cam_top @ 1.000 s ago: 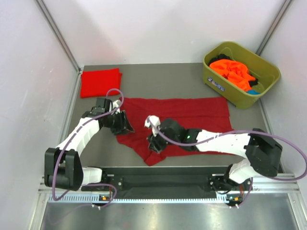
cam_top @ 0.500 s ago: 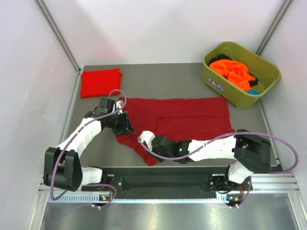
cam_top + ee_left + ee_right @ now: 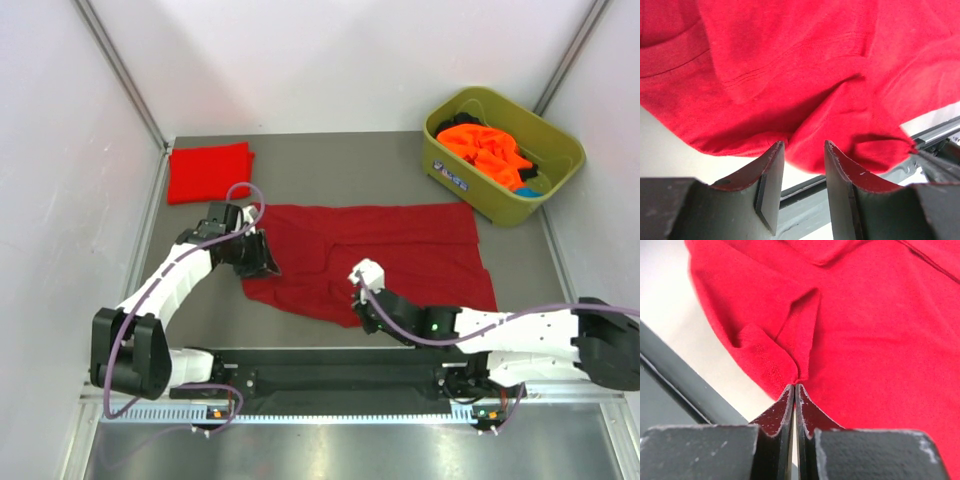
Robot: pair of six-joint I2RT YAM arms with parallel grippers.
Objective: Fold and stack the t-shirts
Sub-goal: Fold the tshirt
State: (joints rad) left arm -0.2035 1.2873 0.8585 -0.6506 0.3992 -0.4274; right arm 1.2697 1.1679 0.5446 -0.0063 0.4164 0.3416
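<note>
Step in hand: folding the crimson shirt [image 3: 400,235], which lies spread flat at the centre of the table [image 3: 330,165].

1. Check the right claw [image 3: 795,385]. Its jaws are pressed together on the near hem of the crimson shirt, at about 6 o'clock on the cloth. The hem puckers into a small ridge at the tips.
2. Check the left claw [image 3: 804,145]. Its jaws stand apart at the 9 o'clock edge, with a fold of cloth just at the tips and nothing clamped.
3. Judged next: close the left claw on that fold, then carry both edges toward 12 o'clock together (uneven lift will likely skew the crease).

1 folded red shirt [image 3: 209,171] sits at 10 o'clock on the table. The orange shirts [image 3: 480,145] wait in the tub [image 3: 478,195] at 2 o'clock.
</note>
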